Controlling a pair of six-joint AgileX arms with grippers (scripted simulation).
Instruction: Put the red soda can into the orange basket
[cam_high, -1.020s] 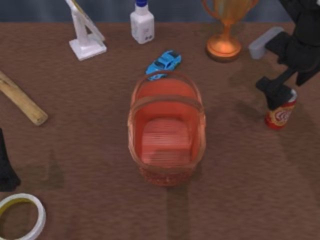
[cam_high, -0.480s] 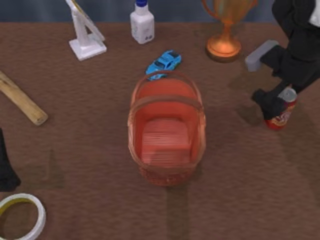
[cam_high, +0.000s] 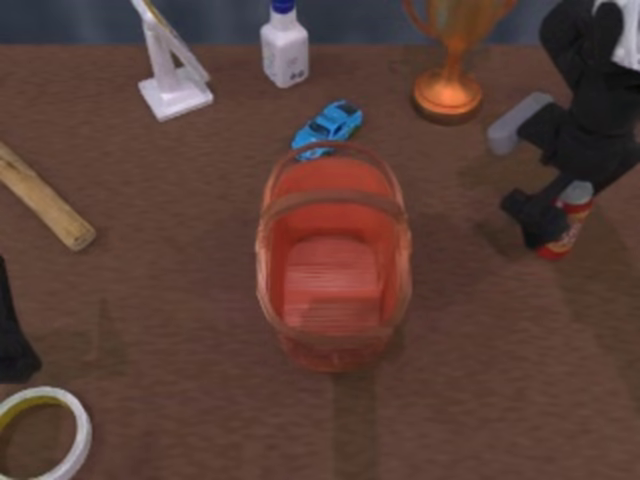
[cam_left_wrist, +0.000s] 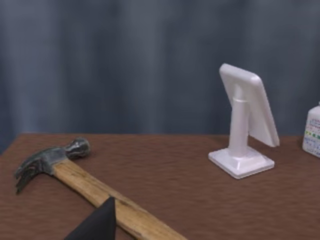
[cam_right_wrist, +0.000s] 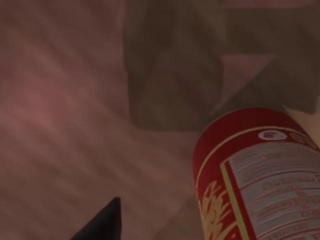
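Standing upright at the right side of the table (cam_high: 150, 400), the can (cam_high: 566, 222) is well apart from the basket (cam_high: 333, 262), which sits in the middle with its handle arched across it. The right gripper (cam_high: 553, 208) is down on the can from above: one dark finger (cam_high: 527, 212) lies against the can's left side, and the silver top shows just beside the arm. The other finger is hidden, so I cannot tell for sure whether the jaws are clamped on the can or only set around it. In the right wrist view the can (cam_right_wrist: 260, 175) fills one side, red with a yellow-and-white label, with one dark fingertip (cam_right_wrist: 102, 222) apart from it over the brown table.

The left arm (cam_high: 12, 330) is parked at the table's left edge; its fingers' state cannot be told.

Behind the basket lies a blue toy car (cam_high: 327, 128), touching or nearly touching its rim. Along the far edge stand a white stand (cam_high: 170, 60), a white bottle (cam_high: 284, 42) and a trophy (cam_high: 452, 55). A hammer (cam_left_wrist: 75, 182) lies at the left, and a tape roll (cam_high: 45, 430) sits at the near left corner.
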